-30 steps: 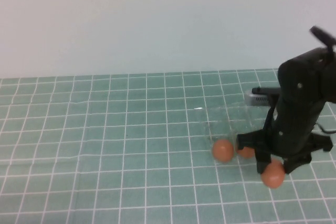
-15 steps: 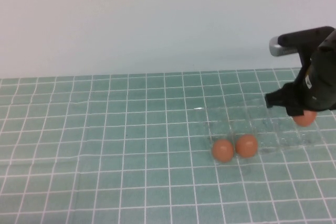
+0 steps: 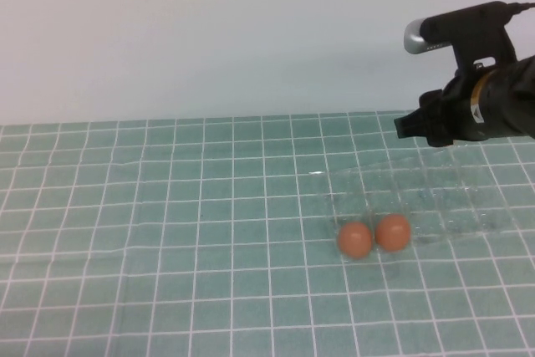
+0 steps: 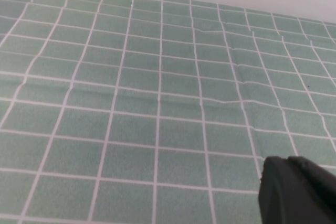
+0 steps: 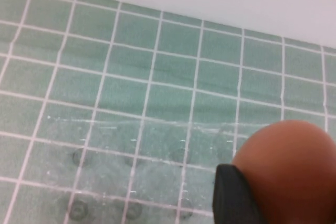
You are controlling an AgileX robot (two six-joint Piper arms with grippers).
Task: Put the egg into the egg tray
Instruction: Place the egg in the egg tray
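The clear egg tray (image 3: 451, 206) lies on the green grid mat at the right. Two orange-brown eggs sit in its front-left cups, one (image 3: 355, 239) beside the other (image 3: 393, 232). My right gripper (image 3: 415, 128) hangs above the tray's far edge. In the high view its egg is hidden by the arm. In the right wrist view the right gripper (image 5: 278, 198) is shut on the third egg (image 5: 289, 156), with one black finger (image 5: 233, 195) against it and the tray (image 5: 131, 145) below. My left gripper (image 4: 296, 190) shows only as a dark shape over bare mat.
The green mat with white grid lines (image 3: 167, 232) covers the table. A plain pale wall (image 3: 209, 31) stands behind it. The left arm does not show in the high view.
My right gripper has risen with the egg from the tray's front edge to above its far side. The egg is now hidden in the high view, and both tray eggs show.
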